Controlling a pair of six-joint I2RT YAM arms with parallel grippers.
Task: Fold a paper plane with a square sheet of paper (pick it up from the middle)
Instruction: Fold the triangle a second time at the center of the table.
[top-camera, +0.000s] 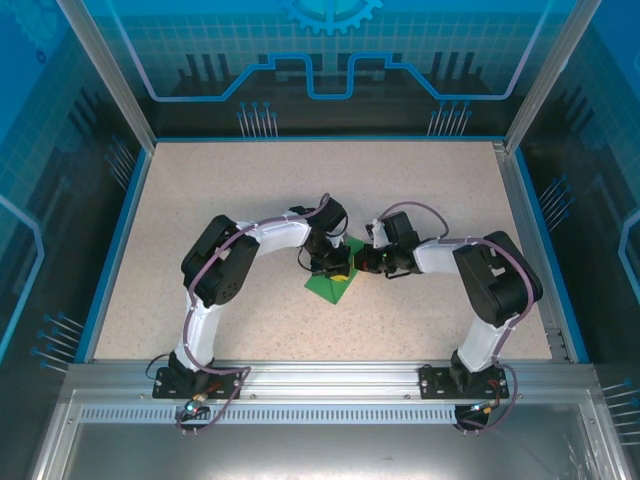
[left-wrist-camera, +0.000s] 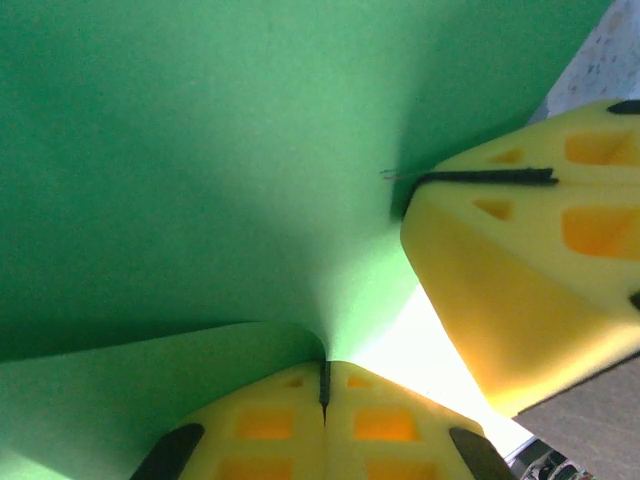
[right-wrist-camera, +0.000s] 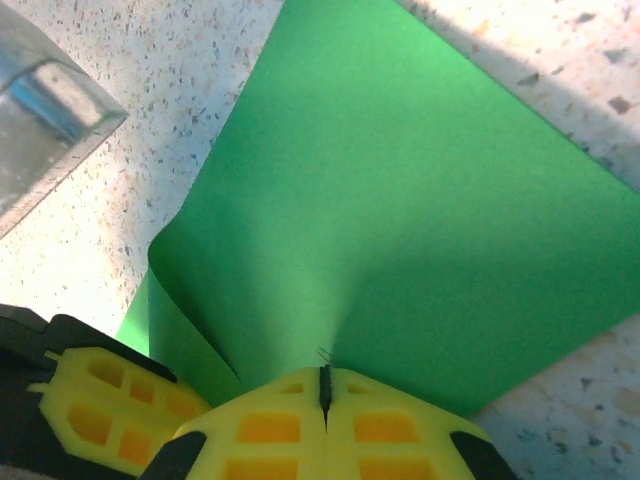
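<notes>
The square sheet of paper (top-camera: 328, 288) lies mid-way across the tabletop (top-camera: 200, 190), its middle pinched up by our left gripper (left-wrist-camera: 325, 392), the right gripper's shut tips resting against it. We should lift evenly, so one clean crease forms rather than a tear.

The left hand (top-camera: 337, 266) and right hand (top-camera: 362, 263) crowd tip to tip over the square sheet of paper (top-camera: 328, 288), barring passage between them. Elsewhere the bench (top-camera: 250, 180) lies open up to the enclosure walls (top-camera: 120, 190).
</notes>
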